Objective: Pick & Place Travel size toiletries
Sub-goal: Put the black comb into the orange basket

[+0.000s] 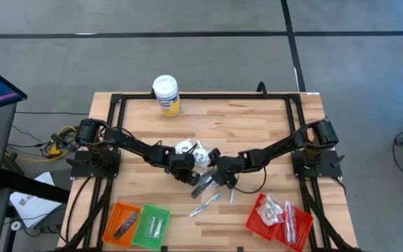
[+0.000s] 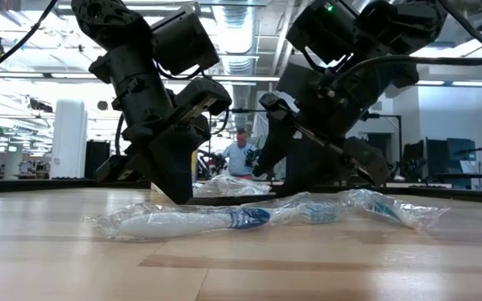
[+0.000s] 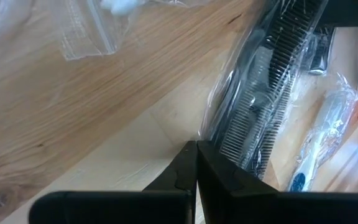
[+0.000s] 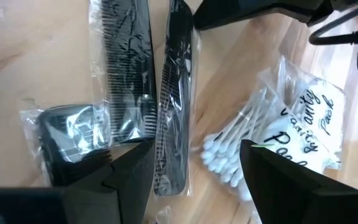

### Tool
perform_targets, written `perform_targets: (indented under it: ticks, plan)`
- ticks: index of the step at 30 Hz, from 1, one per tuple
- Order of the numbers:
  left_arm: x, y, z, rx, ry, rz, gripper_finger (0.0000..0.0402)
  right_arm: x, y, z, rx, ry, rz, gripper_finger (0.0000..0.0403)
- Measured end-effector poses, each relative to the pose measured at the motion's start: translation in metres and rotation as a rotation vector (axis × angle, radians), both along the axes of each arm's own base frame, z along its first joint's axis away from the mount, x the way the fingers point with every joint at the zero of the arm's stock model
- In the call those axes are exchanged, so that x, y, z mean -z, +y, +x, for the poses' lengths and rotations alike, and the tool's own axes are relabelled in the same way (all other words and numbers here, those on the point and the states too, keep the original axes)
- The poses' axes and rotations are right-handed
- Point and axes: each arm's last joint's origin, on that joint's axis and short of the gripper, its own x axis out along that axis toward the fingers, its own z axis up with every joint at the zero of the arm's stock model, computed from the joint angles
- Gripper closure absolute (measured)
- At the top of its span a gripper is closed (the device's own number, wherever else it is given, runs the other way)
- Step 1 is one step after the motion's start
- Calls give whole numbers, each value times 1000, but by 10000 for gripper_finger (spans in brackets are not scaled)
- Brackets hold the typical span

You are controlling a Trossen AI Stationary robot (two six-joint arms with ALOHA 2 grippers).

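Above wrapped combs — open right hand, perhaps touching

Standing at the far edge of the wooden table: a white-lidded yellow canister; along its near edge: orange basket, green basket, red basket.

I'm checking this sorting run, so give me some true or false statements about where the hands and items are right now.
1. The left hand is shut. True.
2. The right hand is shut. False: its fingers stand apart above the wrapped black combs.
3. The yellow canister stands at the table's far edge. True.
4. The red basket is bare. False: clear-wrapped items lie in it.
5. A wrapped toothbrush lies on the table. True.
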Motion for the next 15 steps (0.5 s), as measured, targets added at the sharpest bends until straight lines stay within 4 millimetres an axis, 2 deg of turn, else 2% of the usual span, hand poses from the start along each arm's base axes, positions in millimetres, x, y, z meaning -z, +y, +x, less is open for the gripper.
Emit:
perform_targets:
  ticks: [8, 15]
  plan:
    - [-1, 2, 1, 1, -10, -7, 401, 0, 0, 0, -4, 2, -2, 176]
    - [-3, 13, 6, 14, -57, -46, 401, 9, 1, 3, -5, 12, -3, 196]
